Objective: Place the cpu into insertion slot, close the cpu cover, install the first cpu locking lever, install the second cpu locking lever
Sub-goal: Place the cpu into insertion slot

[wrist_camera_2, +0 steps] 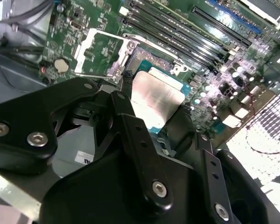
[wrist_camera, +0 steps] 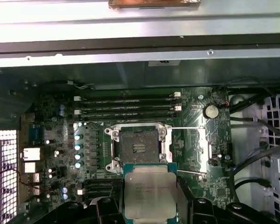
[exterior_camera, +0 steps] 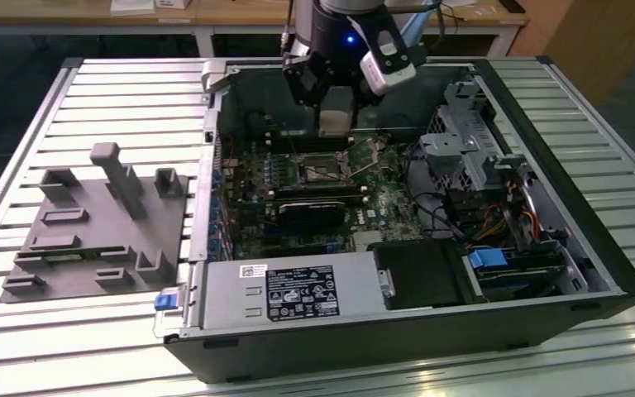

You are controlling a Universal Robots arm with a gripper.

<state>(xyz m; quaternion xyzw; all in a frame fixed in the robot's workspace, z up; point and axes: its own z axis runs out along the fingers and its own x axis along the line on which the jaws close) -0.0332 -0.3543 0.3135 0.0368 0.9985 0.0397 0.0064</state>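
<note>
**CPU held clear above open socket: clearances and arm pose**

Open room: the computer case (exterior_camera: 406, 343) lies on its side on a slatted table (exterior_camera: 594, 107) with its side panel off, so the board is reached from above. The insertion slot (exterior_camera: 323, 171) sits mid-board. Toward the exterior view's right a drive cage (exterior_camera: 461, 149) and loose cables stand higher than the board. Toward the front wall lies the power supply (exterior_camera: 284, 294). In the first wrist view the insertion slot (wrist_camera: 139, 147) is uncovered, its pin field bare. Along one edge run the long memory slots (wrist_camera: 126, 106), and on another side a row of capacitors (wrist_camera: 77, 149) stands just beside the frame. The cpu cover (wrist_camera: 198, 149) is swung fully open and stands tilted up next to the socket. The thin wire locking levers (wrist_camera: 189, 128) are released along it. A grey fixture (exterior_camera: 97, 223) rests on the table, well apart from the case.

Pose: the arm (exterior_camera: 346, 25) comes down from above the case's far wall, with the gripper (exterior_camera: 337, 124) pointing down over the socket area. Its fingers (wrist_camera_2: 130, 121) are clamped on opposite edges of the cpu (wrist_camera_2: 156, 93), metal top up. The cpu (wrist_camera: 150, 189) is roughly level and not seated. It is offset to one side of the socket, and its edge overlaps the frame.
</note>
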